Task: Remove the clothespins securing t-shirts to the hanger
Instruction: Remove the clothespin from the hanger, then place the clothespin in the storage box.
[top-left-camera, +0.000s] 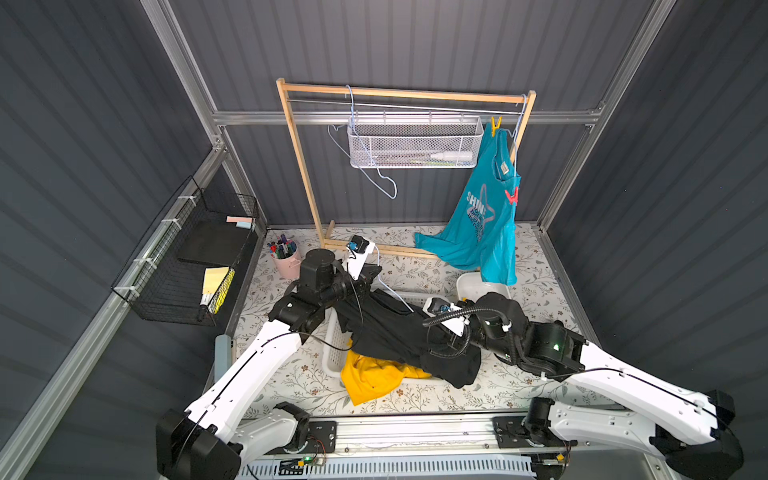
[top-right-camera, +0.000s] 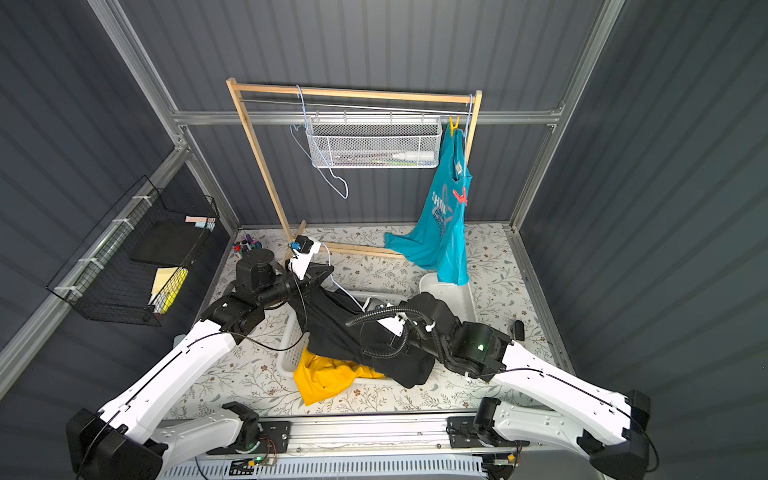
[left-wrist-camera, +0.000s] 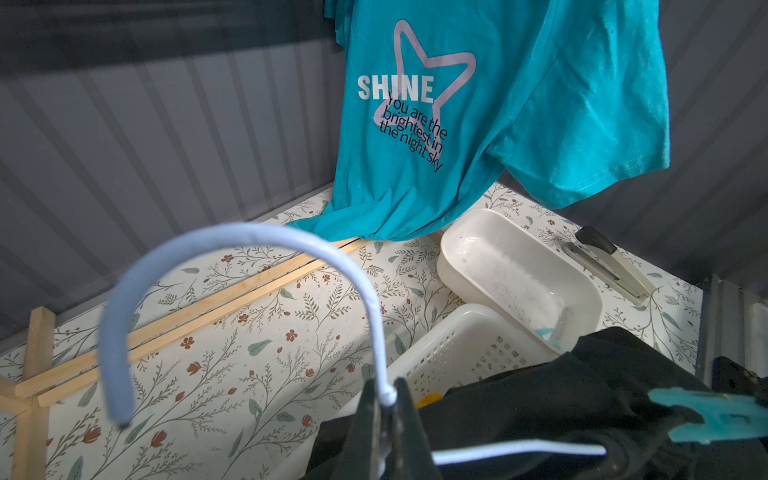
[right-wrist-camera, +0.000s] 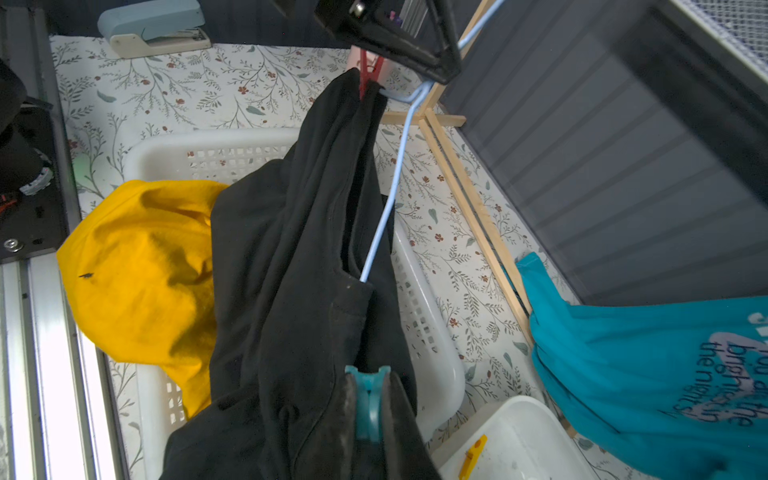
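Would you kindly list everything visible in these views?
t-shirts: three; teal t-shirt hanging on rack, black t-shirt on held hanger, yellow t-shirt in laundry basket
clothespins: at least five; yellow and red on teal t-shirt, red and teal clothespin on black, yellow in tub
hangers: three, light blue; one held, two on rack
rack: one, wooden, rear
laundry basket, tub: one each, white, tabletop
staplers: two, table edges
wall baskets: white mesh, black wire
pen cup: pink, left rear
left gripper: jaws shut on hanger
right gripper: jaws gripping teal clothespin
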